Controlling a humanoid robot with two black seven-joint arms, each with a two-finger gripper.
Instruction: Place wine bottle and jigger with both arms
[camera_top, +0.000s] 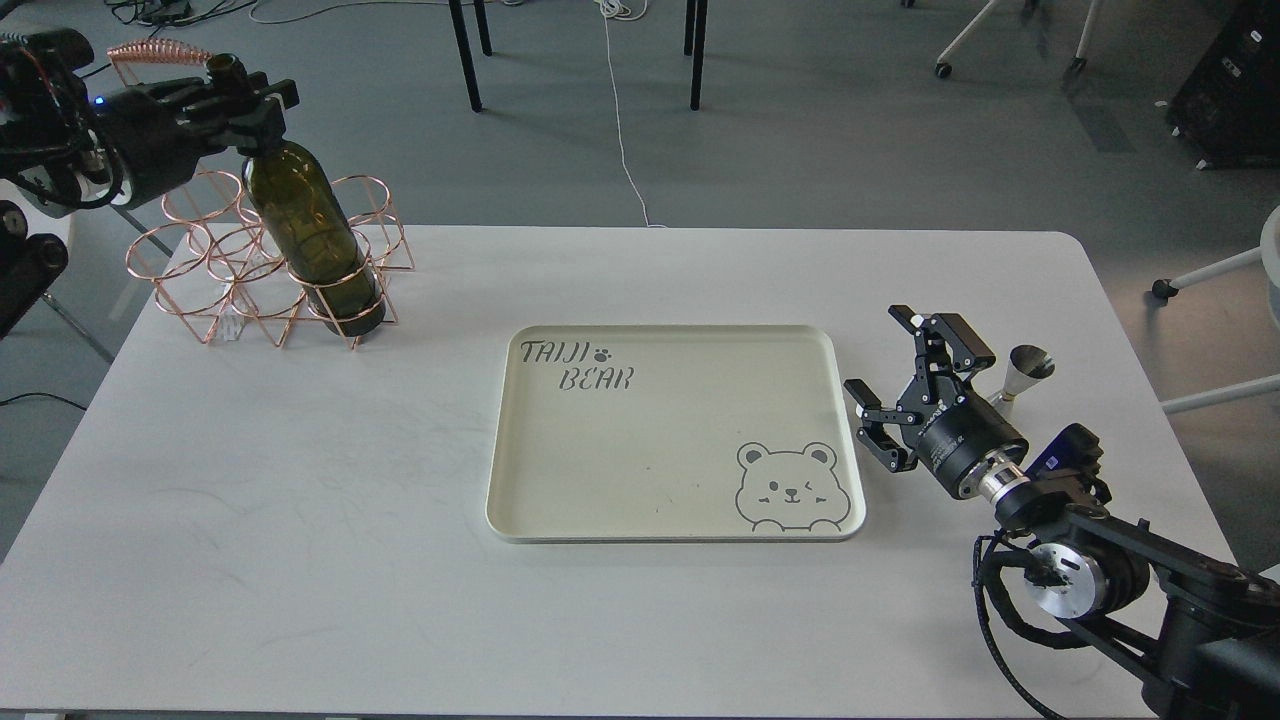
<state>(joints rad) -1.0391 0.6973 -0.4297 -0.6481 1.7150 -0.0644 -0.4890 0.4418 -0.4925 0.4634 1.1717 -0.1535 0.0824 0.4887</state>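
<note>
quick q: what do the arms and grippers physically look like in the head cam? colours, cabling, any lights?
Both arms are black. The right arm shows silver metal at its joints, a round silver disc on one, and a black cable looped alongside. The right gripper is black, with two angular linkage fingers on a cylindrical body. The left gripper is blocky and black; a small blue light glows on the left arm.

2 black arms (1150, 570), silver joints
</note>
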